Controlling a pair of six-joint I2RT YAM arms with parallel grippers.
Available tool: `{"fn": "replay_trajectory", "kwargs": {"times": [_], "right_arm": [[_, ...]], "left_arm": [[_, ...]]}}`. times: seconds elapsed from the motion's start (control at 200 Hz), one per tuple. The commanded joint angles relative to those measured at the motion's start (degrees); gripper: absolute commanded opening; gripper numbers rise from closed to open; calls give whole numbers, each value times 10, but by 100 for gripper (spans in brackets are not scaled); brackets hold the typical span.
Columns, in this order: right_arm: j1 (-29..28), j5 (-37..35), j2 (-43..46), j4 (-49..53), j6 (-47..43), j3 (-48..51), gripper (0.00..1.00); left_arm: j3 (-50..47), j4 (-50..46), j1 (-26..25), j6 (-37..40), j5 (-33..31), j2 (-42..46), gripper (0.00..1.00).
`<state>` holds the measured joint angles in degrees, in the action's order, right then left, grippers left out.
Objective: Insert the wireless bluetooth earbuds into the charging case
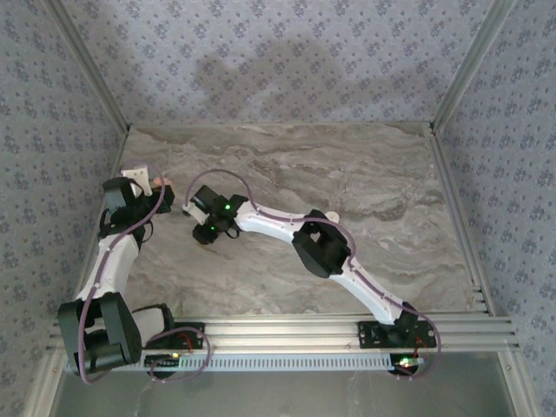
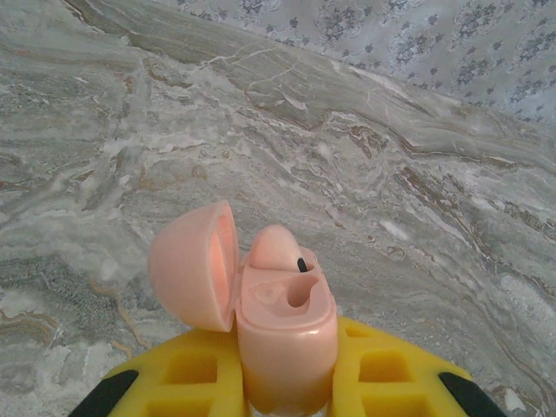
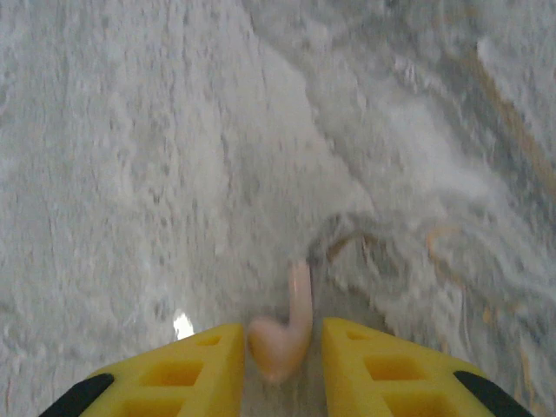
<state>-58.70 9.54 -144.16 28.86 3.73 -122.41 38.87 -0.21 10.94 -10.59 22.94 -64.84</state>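
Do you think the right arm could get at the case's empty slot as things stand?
Probably yes: the lid stands open sideways, the slot lies bare beside the seated earbud, and the left gripper holds the case by its lower part, leaving its top free.

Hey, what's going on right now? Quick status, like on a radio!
Left gripper shut on charging case, lid open. Seated earbud in one slot, other slot empty. Right gripper straddling loose earbud, grip unclear.

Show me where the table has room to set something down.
Bare: the table's far strip along the back wall, and its right half between the right arm and side rail. Crowded: left-centre, where the left hand holding the charging case meets the right hand at the earbud.
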Motion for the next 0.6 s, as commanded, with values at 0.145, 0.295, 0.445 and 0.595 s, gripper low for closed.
{"fn": "replay_trajectory", "kwargs": {"times": [0.145, 0.295, 0.445, 0.595], "right_arm": [[14, -24, 111, -5, 12, 147, 27], [27, -44, 173, -22, 26, 232, 26], [39, -69, 235, -24, 38, 314, 26], [55, -82, 302, -31, 59, 398, 26]], "left_arm": [[22, 3, -2, 6, 22, 7, 10], [27, 2, -27, 14, 13, 5, 9], [37, 4, -56, 21, 3, -5, 9], [49, 7, -82, 26, -4, -15, 9]]}}
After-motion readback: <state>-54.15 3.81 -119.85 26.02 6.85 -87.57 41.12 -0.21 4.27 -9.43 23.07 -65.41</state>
